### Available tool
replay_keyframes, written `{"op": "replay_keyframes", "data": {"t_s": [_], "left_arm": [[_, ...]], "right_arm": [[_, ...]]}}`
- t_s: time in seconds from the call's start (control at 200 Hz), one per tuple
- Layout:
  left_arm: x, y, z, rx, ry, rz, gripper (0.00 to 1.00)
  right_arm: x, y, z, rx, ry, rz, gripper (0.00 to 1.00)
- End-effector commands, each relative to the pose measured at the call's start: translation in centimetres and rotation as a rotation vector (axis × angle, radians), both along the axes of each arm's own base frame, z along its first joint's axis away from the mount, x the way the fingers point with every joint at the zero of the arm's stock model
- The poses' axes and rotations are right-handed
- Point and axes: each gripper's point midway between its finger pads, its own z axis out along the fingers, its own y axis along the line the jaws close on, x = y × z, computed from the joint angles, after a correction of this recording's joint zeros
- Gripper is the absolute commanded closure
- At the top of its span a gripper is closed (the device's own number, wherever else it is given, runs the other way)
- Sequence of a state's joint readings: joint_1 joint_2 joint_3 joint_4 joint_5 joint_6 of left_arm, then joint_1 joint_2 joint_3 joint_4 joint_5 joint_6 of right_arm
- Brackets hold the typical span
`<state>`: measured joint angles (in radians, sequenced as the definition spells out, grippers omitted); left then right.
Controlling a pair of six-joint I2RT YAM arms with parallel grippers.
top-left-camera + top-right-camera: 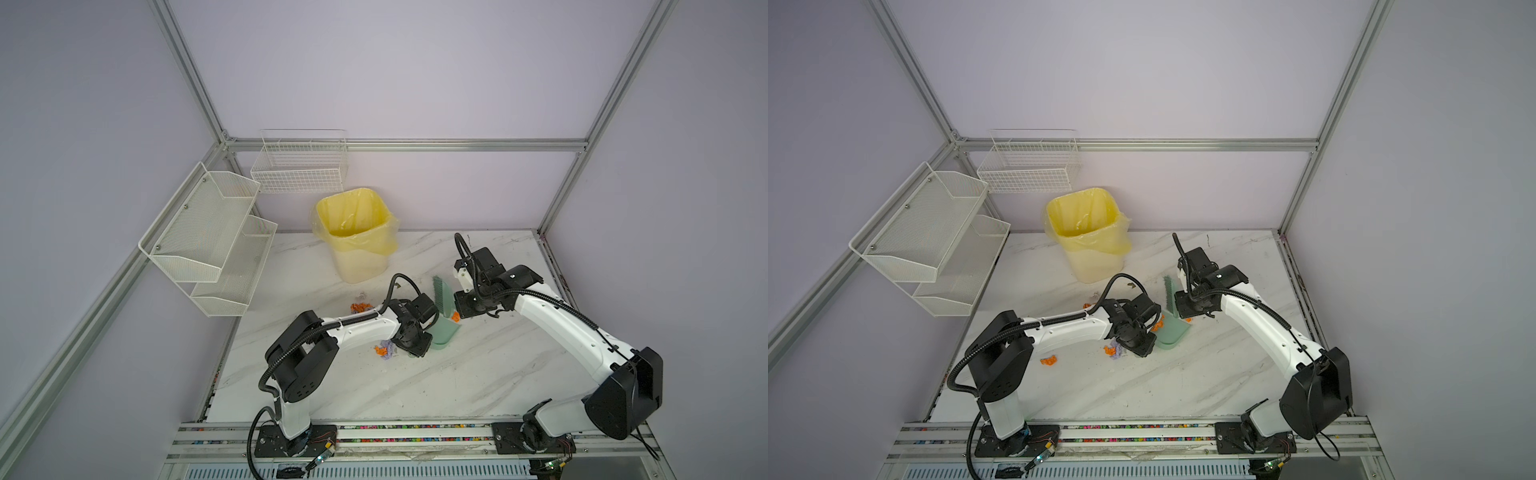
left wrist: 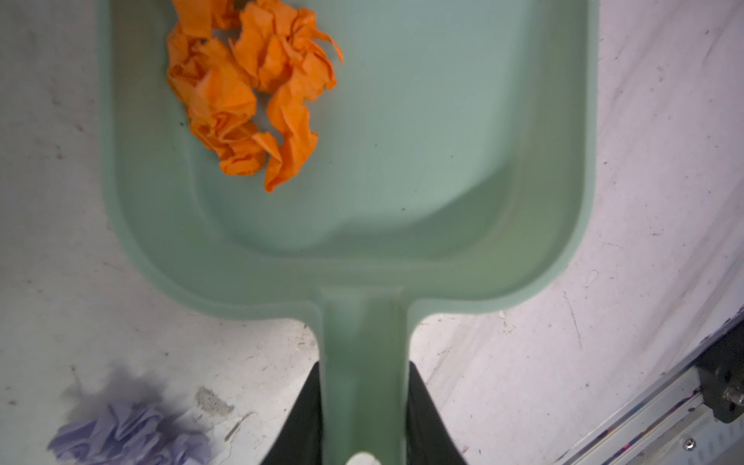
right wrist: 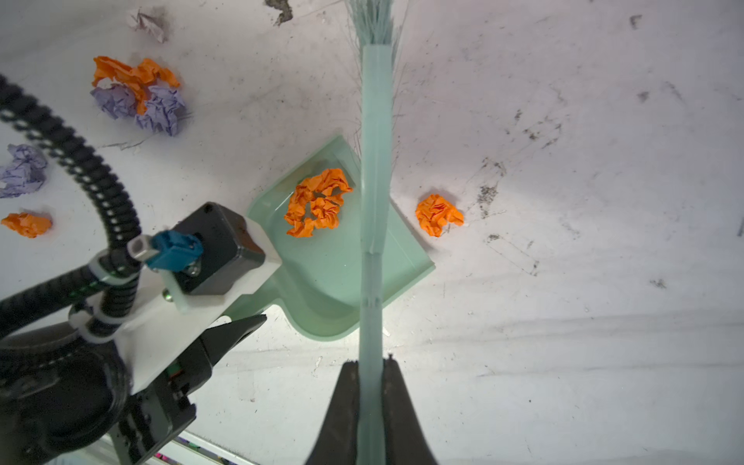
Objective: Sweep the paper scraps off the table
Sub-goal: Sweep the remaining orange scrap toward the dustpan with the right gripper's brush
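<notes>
My left gripper [image 2: 364,370] is shut on the handle of a mint-green dustpan [image 2: 402,161] that lies flat on the table [image 1: 415,382]. Crumpled orange paper scraps [image 2: 249,88] sit inside the pan near its open edge. My right gripper [image 3: 370,362] is shut on the handle of a mint-green brush [image 3: 376,161], which crosses above the pan's side with its bristles beyond it. One orange wad [image 3: 439,215] lies on the table just outside the pan. More scraps lie loose: an orange and purple cluster [image 3: 137,96], a purple wad [image 3: 22,169], an orange wad [image 3: 28,224].
A bin with a yellow liner [image 1: 357,232] stands at the back of the table, behind the dustpan. White wire baskets [image 1: 208,237] hang on the left wall. Another scrap cluster [image 1: 386,349] lies beside the left wrist. Aluminium rails edge the table.
</notes>
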<state>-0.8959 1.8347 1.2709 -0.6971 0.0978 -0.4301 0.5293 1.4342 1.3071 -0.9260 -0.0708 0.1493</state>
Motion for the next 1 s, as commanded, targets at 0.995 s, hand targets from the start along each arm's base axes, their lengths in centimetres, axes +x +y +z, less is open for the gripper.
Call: {"op": "replay_keyframes", "data": {"t_s": [0.995], "left_arm": [[1.6, -0.3, 2.2, 0.063, -0.097, -0.024, 0.85]], "right_arm": [[2.8, -7.0, -2.4, -0.26, -0.002, -0.29, 1.0]]}}
